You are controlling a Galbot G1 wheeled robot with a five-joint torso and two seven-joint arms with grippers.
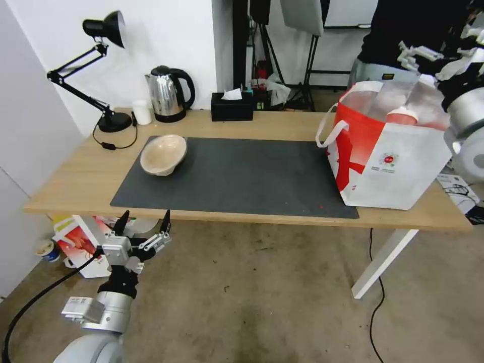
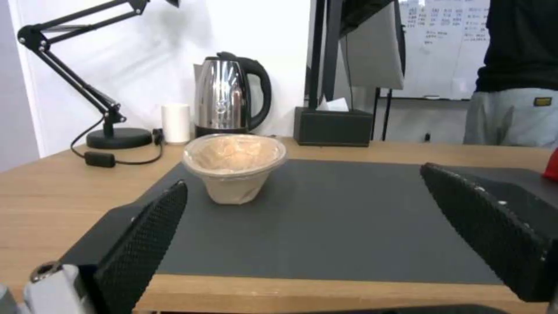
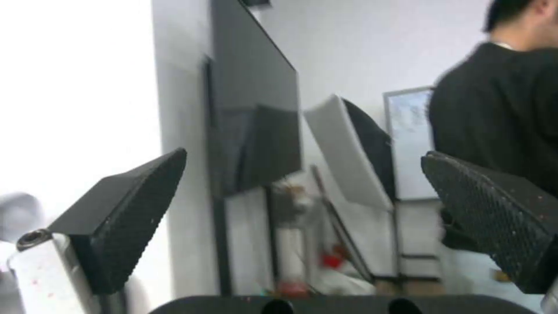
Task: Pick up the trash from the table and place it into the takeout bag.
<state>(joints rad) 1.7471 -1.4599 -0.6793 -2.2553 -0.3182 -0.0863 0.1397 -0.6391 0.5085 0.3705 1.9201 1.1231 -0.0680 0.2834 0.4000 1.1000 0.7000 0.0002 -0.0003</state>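
Note:
The beige pulp bowl (image 1: 163,154) (image 2: 234,168) stands on the far left corner of the dark mat (image 1: 242,171) on the table (image 1: 75,176). My left gripper (image 1: 145,216) (image 2: 303,176) hangs open just above and in front of the table's front edge, pointing at the bowl with nothing between its fingers. The takeout bag (image 1: 388,161) stands open at the table's right end, and a red cup with a white domed lid (image 1: 402,117) sits inside it. My right gripper (image 3: 303,156) is raised and open, empty, facing the room behind.
A black desk lamp (image 1: 108,30), a small white cup (image 1: 141,112), a steel kettle (image 1: 169,93) and a black tissue box (image 1: 232,107) line the table's back edge. A red-and-white box (image 1: 80,242) sits on the floor under the table's left end. A person in black (image 1: 403,30) stands behind the bag.

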